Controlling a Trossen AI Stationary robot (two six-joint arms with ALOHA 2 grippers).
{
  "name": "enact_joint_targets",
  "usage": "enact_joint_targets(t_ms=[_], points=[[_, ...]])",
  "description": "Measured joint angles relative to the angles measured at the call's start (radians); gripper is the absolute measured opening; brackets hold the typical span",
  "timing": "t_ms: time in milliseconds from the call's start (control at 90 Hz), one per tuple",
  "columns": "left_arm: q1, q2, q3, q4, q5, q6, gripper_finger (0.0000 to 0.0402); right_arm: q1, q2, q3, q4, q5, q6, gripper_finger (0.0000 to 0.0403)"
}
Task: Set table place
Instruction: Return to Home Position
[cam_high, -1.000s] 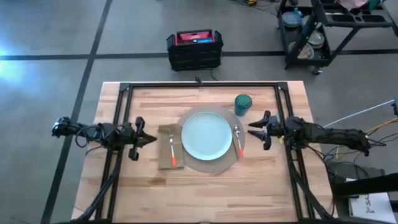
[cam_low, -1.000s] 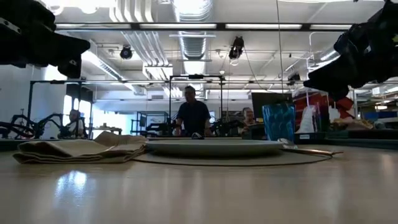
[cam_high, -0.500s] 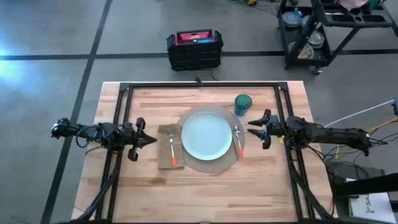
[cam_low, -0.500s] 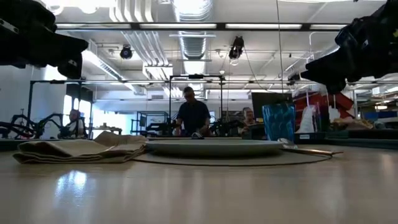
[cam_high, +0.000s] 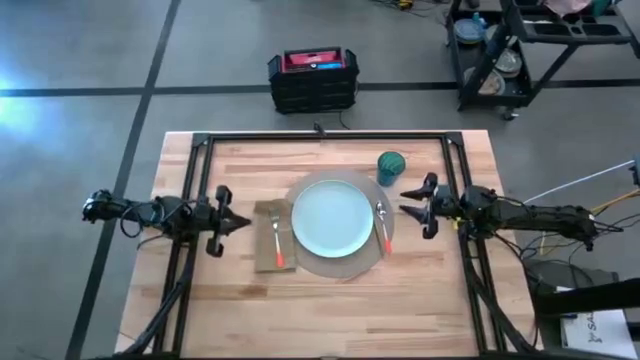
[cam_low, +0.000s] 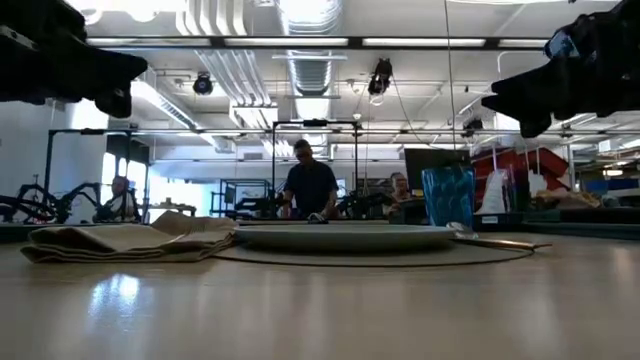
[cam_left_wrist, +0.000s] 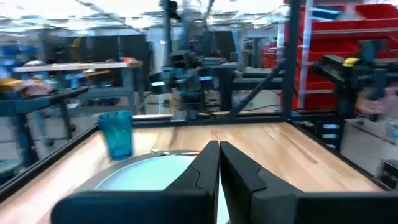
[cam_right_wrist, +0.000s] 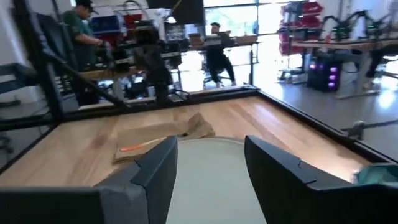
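On the table (cam_high: 230, 300) lies a round tan mat (cam_high: 345, 266) with a pale blue-green plate (cam_high: 331, 218) on it. An orange-handled spoon (cam_high: 384, 228) rests on the mat's right side. A brown napkin (cam_high: 268, 252) lies left of the plate with an orange-handled fork (cam_high: 278, 243) on top. A teal cup (cam_high: 390, 167) stands upright at the mat's far right. My left gripper (cam_high: 247, 224) hovers shut just left of the napkin. My right gripper (cam_high: 404, 204) hovers open just right of the spoon. Both point at the plate and hold nothing.
A black rail frame (cam_high: 320, 137) runs around the table's far part and down both sides, under the arms. Beyond the table, a black-and-red case (cam_high: 313, 78) sits on the floor and a black cart (cam_high: 520, 50) stands far right. People (cam_low: 311, 185) are in the room behind.
Both grippers have risen a little above the table, the right one more plainly. The place setting has stayed still.
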Motion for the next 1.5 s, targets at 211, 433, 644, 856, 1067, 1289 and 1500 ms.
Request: enact_joint_targets(t_ms=[211,433,644,856,1067,1289,1500], points=[[0.000,0.000,0.000,-0.005,0.004,-0.014,0.0000,0.090,0.072,0.000,0.005,0.057,-0.018,0.0175],[0.000,0.000,0.000,-0.002,0.004,-0.015,0.0000,0.132,0.148,0.000,0.115,0.097,-0.038,0.0175],[0.000,0.006,0.000,-0.002,0.004,-0.025,0.0000,0.132,0.162,0.000,0.112,0.100,-0.012,0.0176],[0.000,0.038,0.000,-0.003,0.004,-0.054,0.0000,0.132,0.162,0.000,0.108,0.100,0.084,0.0175],[0.000,0.071,0.000,-0.002,0.004,-0.055,0.0001,0.132,0.163,0.000,0.108,0.099,0.101,0.0179],[0.000,0.106,0.000,-0.002,0.004,-0.055,0.0006,0.132,0.163,0.000,0.107,0.099,0.101,0.0172],[0.000,0.139,-0.001,-0.002,0.004,-0.055,0.0002,0.132,0.163,0.000,0.107,0.099,0.101,0.0176]])
